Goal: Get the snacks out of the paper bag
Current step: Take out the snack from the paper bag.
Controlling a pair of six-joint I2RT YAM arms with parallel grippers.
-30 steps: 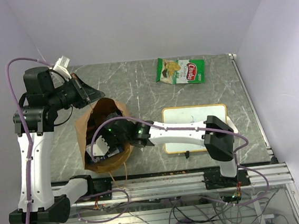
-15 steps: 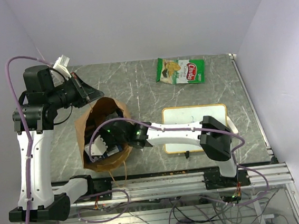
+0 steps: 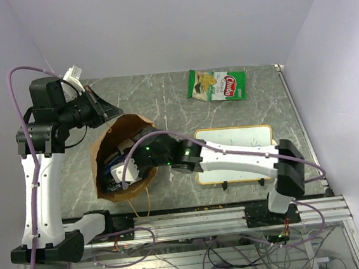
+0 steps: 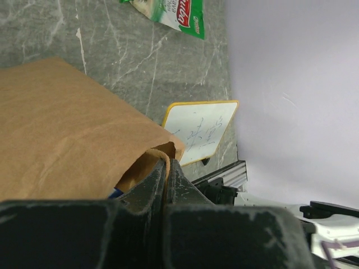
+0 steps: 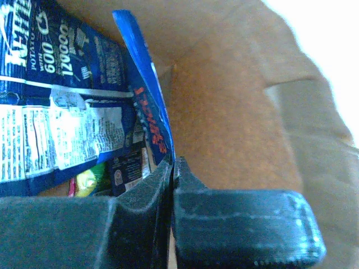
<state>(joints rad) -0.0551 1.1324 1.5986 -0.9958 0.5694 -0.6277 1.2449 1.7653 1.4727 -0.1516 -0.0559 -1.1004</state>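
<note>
The brown paper bag point(image 3: 105, 151) stands open at the left of the table. My left gripper point(image 3: 106, 114) is shut on its far handle; in the left wrist view the jaws point(image 4: 166, 163) pinch the paper cord handle of the bag point(image 4: 67, 129). My right gripper point(image 3: 131, 164) reaches into the bag's mouth. In the right wrist view it point(image 5: 173, 164) is shut on the edge of a blue snack packet point(image 5: 67, 112) with white print. More packets lie under it, partly hidden. A green snack bag point(image 3: 216, 84) lies on the table at the back.
An orange-framed whiteboard point(image 3: 234, 143) lies right of the bag, under my right forearm, and also shows in the left wrist view point(image 4: 202, 129). The green snack bag point(image 4: 168, 11) is at the top of that view. Walls close off the left, back and right.
My right arm's elbow has swung out to the right and its wrist has shifted up and right in the bag's mouth. The bag's opening has spread rounder. The left arm has barely moved.
</note>
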